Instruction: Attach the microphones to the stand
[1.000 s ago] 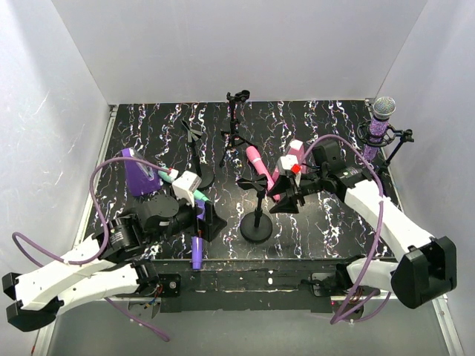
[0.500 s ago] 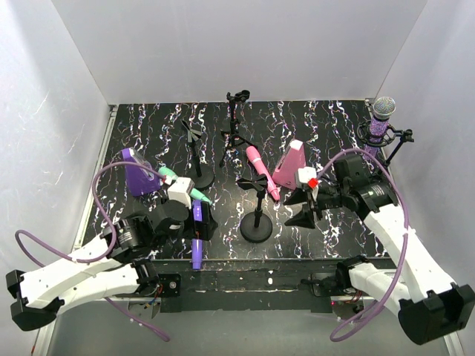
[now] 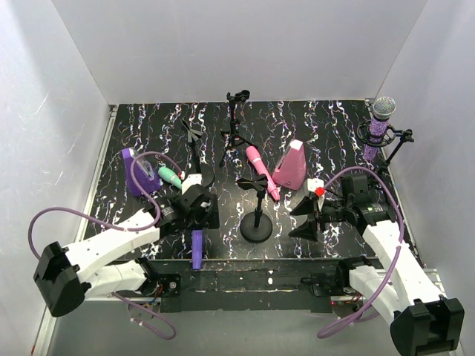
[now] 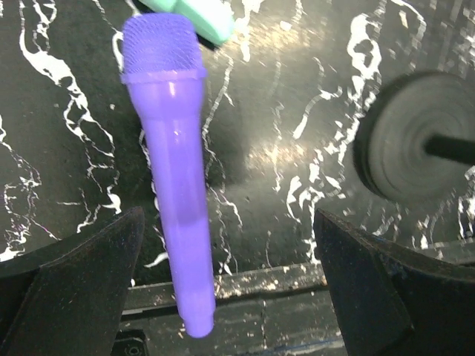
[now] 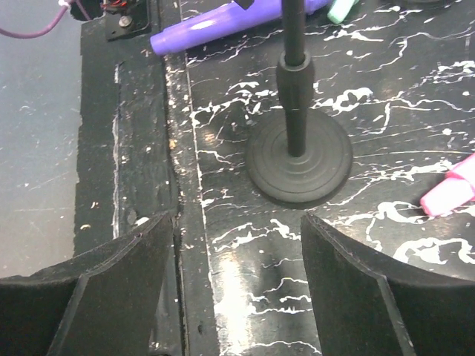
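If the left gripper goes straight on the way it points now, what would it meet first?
Probably the plain purple plastic microphone, which lies on the black marbled table just ahead of the open left gripper; depth is unclear.

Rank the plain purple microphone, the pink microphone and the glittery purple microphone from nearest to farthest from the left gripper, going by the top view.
1. plain purple microphone: lying at the near edge, right by the left gripper.
2. pink microphone: lying mid-table, to the right.
3. glittery purple microphone: upright in the stand at the far right corner.
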`<action>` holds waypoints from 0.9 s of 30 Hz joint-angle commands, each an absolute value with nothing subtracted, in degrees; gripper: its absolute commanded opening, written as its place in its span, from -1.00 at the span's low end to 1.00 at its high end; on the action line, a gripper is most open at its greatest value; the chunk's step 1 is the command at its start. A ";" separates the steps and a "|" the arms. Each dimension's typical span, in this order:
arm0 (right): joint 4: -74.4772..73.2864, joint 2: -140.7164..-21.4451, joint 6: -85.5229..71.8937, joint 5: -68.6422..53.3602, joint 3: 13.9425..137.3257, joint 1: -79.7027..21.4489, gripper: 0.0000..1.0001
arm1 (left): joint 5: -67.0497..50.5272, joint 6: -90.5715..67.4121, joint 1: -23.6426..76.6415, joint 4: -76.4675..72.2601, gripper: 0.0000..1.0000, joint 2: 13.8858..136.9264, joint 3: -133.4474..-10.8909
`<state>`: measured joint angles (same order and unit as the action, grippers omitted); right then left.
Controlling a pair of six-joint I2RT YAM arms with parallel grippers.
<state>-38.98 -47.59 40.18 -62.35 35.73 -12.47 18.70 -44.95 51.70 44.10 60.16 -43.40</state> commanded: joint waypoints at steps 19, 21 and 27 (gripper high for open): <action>-36.47 -45.88 40.87 -65.30 35.59 -8.61 0.56 | 17.05 -38.50 41.13 37.18 0.29 84.46 -45.61; -36.39 -45.97 40.78 -65.48 35.60 -8.44 0.56 | 17.23 -38.23 41.13 37.09 0.19 85.34 -45.88; -36.56 -45.88 41.04 -65.57 35.68 -8.09 0.56 | 17.31 -37.79 41.05 36.48 -0.30 86.66 -45.88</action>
<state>-37.10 -46.46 40.47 -63.64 35.73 -8.58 15.59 -38.87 41.36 37.06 85.52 -45.69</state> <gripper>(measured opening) 0.777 0.425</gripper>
